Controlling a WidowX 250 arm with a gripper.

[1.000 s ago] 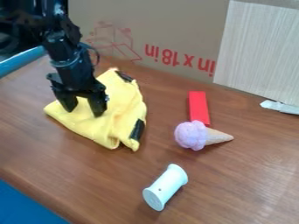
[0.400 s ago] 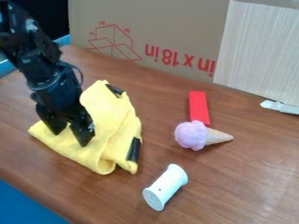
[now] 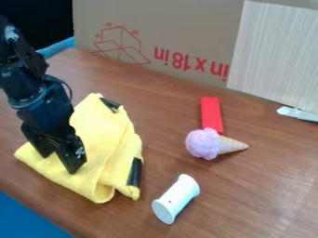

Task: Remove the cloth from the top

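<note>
At the left of the camera view, the gripper [image 3: 60, 162] points down onto the yellow cloth [image 3: 102, 148], its two fingers apart and the tips against the fabric. Yellow cloth shows in the gap between them. The cloth lies folded and rumpled on the wooden table [image 3: 248, 200], with one black strip near its top corner and another along its right edge. What lies under the cloth is hidden.
Right of the cloth lies a white spool [image 3: 175, 199]. Farther right, a toy ice cream cone [image 3: 205, 143] touches a red block [image 3: 211, 115]. Behind stand a cardboard box [image 3: 180, 28] and a pale panel [image 3: 279, 56].
The gripper has moved left and toward the table's front edge, and the cloth has slid along with it. The cloth's right part now lies closer to the spool. Its fingers stay apart.
</note>
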